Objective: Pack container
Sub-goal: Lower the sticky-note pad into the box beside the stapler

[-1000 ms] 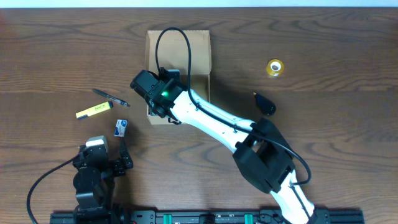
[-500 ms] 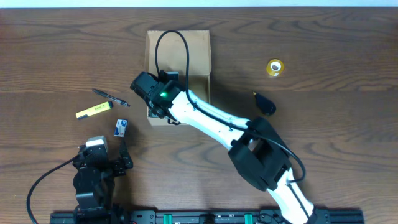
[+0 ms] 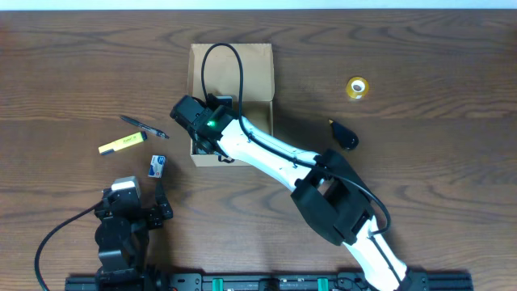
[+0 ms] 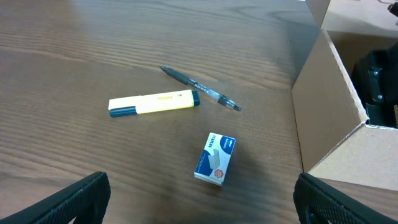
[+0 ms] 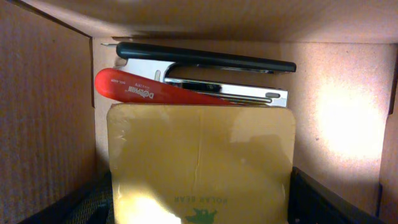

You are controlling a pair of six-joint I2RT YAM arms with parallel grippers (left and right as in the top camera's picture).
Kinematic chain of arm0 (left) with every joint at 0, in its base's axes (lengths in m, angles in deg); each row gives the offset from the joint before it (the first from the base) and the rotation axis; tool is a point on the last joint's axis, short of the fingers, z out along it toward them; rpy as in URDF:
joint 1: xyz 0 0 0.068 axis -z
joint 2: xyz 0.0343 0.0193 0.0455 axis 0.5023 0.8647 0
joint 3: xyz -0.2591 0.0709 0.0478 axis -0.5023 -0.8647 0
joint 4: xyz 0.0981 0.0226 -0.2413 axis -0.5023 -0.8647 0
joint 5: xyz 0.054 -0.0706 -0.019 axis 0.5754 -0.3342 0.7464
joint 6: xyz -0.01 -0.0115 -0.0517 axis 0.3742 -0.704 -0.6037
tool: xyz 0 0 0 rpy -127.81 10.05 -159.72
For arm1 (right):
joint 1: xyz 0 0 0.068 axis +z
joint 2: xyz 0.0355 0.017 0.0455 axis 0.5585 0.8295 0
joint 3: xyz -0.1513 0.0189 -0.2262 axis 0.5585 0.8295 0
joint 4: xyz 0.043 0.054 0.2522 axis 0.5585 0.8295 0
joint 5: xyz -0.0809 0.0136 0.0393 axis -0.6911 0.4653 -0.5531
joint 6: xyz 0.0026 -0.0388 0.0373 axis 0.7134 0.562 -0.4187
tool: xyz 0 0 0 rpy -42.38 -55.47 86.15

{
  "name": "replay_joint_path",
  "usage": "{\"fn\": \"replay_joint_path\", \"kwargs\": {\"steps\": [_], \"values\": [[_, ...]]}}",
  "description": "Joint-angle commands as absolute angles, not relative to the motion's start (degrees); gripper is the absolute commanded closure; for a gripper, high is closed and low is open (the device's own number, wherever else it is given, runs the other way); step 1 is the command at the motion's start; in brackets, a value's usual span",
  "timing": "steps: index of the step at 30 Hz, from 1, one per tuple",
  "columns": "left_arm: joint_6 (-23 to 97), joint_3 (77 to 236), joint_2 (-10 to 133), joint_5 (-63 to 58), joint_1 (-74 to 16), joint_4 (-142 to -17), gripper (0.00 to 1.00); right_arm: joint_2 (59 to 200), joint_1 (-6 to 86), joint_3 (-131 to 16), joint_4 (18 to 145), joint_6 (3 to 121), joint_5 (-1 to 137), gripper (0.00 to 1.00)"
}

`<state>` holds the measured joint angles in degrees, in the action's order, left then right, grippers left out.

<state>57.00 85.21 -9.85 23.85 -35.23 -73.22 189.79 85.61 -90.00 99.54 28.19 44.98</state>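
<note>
The left gripper [image 4: 205, 202] idles with fingers spread wide, the highlighter [image 4: 154, 102] and staple box [image 4: 214, 158] ahead of them; rightward, the right gripper [image 5: 199, 205] has barely shifted, its fingers still clasping the yellow pad [image 5: 199, 143] inside the container [image 3: 254, 69] that encloses them, so release seems next.

Dark wooden table [image 3: 420, 48] with cardboard container [image 3: 250, 56], pen [image 3: 144, 126], yellow highlighter [image 3: 121, 144], small blue box [image 3: 157, 166], tape roll [image 3: 357, 88], black object [image 3: 345, 134]
</note>
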Motion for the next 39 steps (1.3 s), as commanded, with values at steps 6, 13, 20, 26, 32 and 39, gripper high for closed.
{"fn": "replay_joint_path", "kwargs": {"steps": [6, 13, 20, 26, 32, 39], "values": [[57.0, 84.2, -10.2, 24.7, -35.0, -73.2, 0.05, 189.8, 85.2, -89.8, 99.4, 28.6, 43.7, 0.98], [57.0, 84.2, -10.2, 24.7, -35.0, -73.2, 0.05, 189.8, 85.3, -89.8, 99.4, 28.6, 43.7, 0.53], [57.0, 84.2, -10.2, 24.7, -35.0, -73.2, 0.05, 189.8, 85.3, -89.8, 99.8, 28.6, 43.7, 0.27], [57.0, 84.2, -10.2, 24.7, -35.0, -73.2, 0.05, 189.8, 85.3, -89.8, 100.0, 28.6, 43.7, 0.14], [57.0, 84.2, -10.2, 24.7, -35.0, -73.2, 0.05, 189.8, 85.3, -89.8, 100.5, 28.6, 43.8, 0.08], [57.0, 84.2, -10.2, 24.7, -35.0, -73.2, 0.05, 189.8, 85.3, -89.8, 100.7, 28.6, 43.8, 0.07]]}}
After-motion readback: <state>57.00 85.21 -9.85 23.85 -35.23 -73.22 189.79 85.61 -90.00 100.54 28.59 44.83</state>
